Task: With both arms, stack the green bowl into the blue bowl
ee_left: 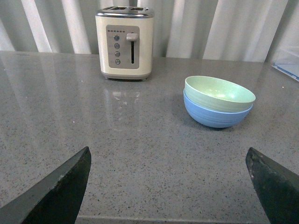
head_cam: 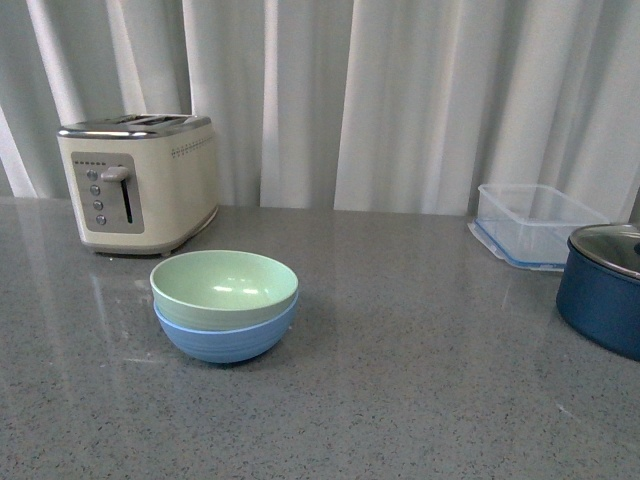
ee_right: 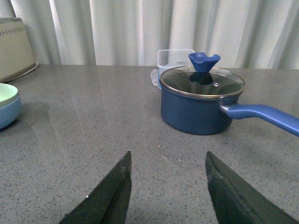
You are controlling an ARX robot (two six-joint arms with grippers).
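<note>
The pale green bowl point(head_cam: 224, 286) sits nested inside the light-blue bowl point(head_cam: 228, 339) on the grey speckled counter, left of centre in the front view. The stack also shows in the left wrist view, green bowl point(ee_left: 219, 93) over blue bowl point(ee_left: 215, 116), and at the edge of the right wrist view, where the green bowl point(ee_right: 6, 94) rests in the blue bowl point(ee_right: 8, 112). My left gripper point(ee_left: 168, 158) is open and empty, well back from the bowls. My right gripper point(ee_right: 168, 161) is open and empty, facing the navy pot. Neither arm shows in the front view.
A cream toaster point(head_cam: 138, 182) stands behind the bowls at the back left. A clear plastic container point(head_cam: 535, 222) and a dark navy pot with glass lid point(head_cam: 606, 286) stand at the right; the pot's handle point(ee_right: 264, 115) points sideways. White curtains hang behind the counter.
</note>
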